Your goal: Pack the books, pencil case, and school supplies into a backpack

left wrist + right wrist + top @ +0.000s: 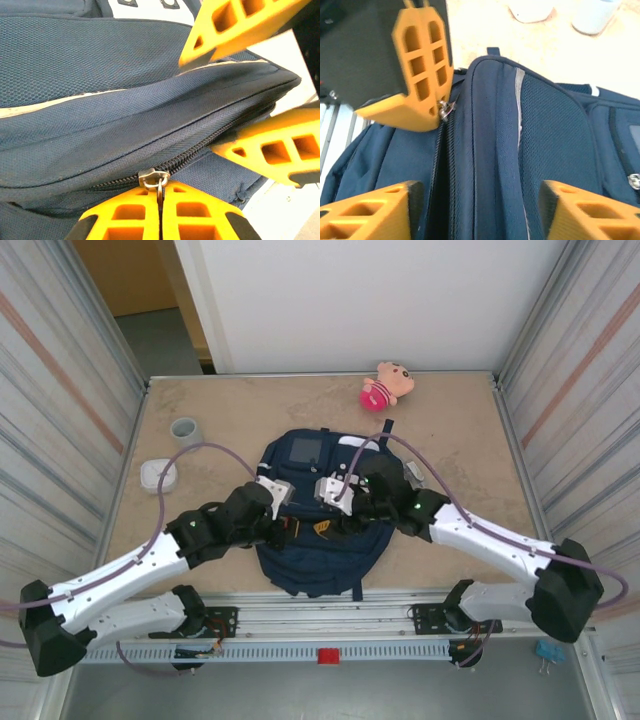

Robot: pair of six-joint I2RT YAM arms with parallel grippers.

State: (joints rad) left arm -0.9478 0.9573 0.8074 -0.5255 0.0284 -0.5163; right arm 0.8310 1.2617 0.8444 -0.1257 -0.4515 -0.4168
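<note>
- In the left wrist view, your left gripper [160, 200] has its two orange fingers pressed flat together, pinching the metal zipper pull [152, 177] of the backpack [100, 65].
- The zipper [200, 147] runs from that pull up toward the right, along the seam under a raised fold of navy fabric.
- In the same view, your right gripper [197, 105] comes in from the right with its jaws apart. One finger sits above the fold near the pale stripe and the other below it at the zipper line. It has hold of nothing.
- In the right wrist view, the right gripper's fingers stand wide at the bottom corners, with the backpack's navy panels and mesh between them. Neither finger is clamped on the cloth.
- The left gripper shows at the upper left of this view, with the pull caught at its fingertips at the top of the zipper.
- A grey cup [595, 15] and a small white item [530, 10] stand beyond the bag on the table [480, 25].
- In the top view, the backpack lies flat in the middle of the table toward the near edge, and both arms meet over its near half.
- A pink plush toy [385, 387] lies at the far edge, well apart from the bag, and the cup and the white item are off to the left.
</note>
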